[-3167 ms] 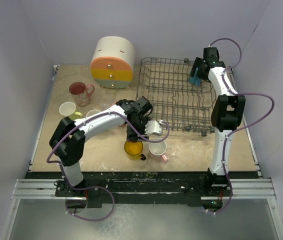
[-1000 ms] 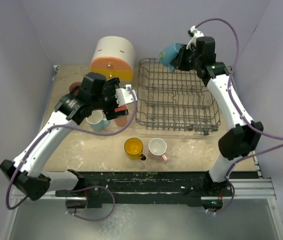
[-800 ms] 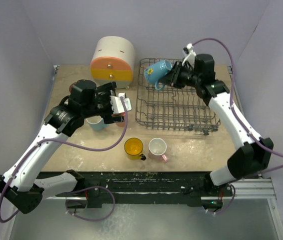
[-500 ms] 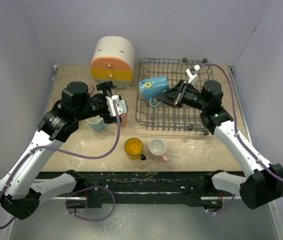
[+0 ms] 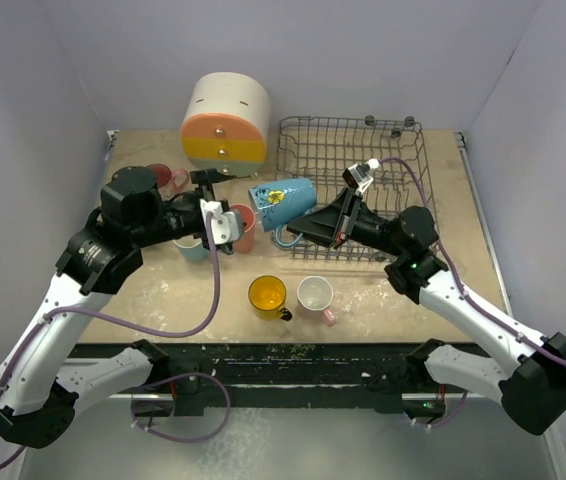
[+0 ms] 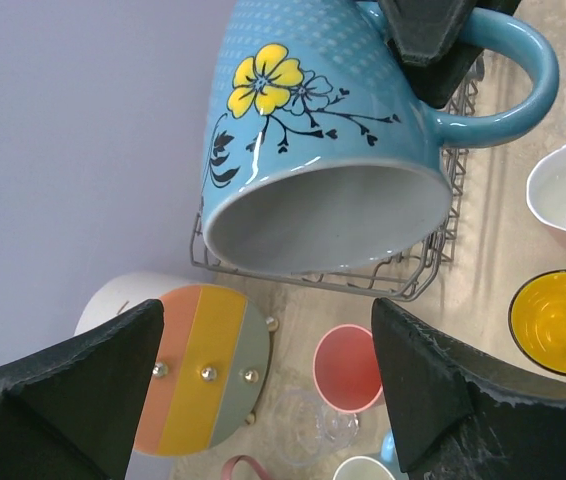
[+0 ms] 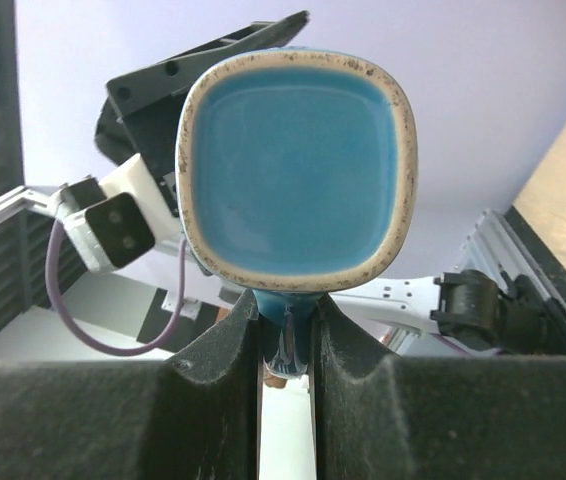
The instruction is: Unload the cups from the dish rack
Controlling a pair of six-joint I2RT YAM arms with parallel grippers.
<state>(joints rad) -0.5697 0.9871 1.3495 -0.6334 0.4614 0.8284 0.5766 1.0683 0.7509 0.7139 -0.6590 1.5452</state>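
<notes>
The right end effector (image 5: 301, 228) pinches the handle of a blue flowered mug (image 5: 281, 200). It holds the mug on its side in the air, by the left edge of the dish rack (image 5: 363, 150) at the surface's (image 5: 373, 300) far right. The left end effector (image 5: 225, 205) is spread wide and faces the mug's mouth without touching it. It partly hides a salmon cup (image 5: 244, 230) and a light blue cup (image 5: 193, 248). The left arm covers most of a pink patterned mug (image 5: 168, 178). A yellow cup (image 5: 267, 294) and a pink cup (image 5: 315, 294) stand toward the near edge. A clear glass (image 6: 308, 440) is barely discernible.
</notes>
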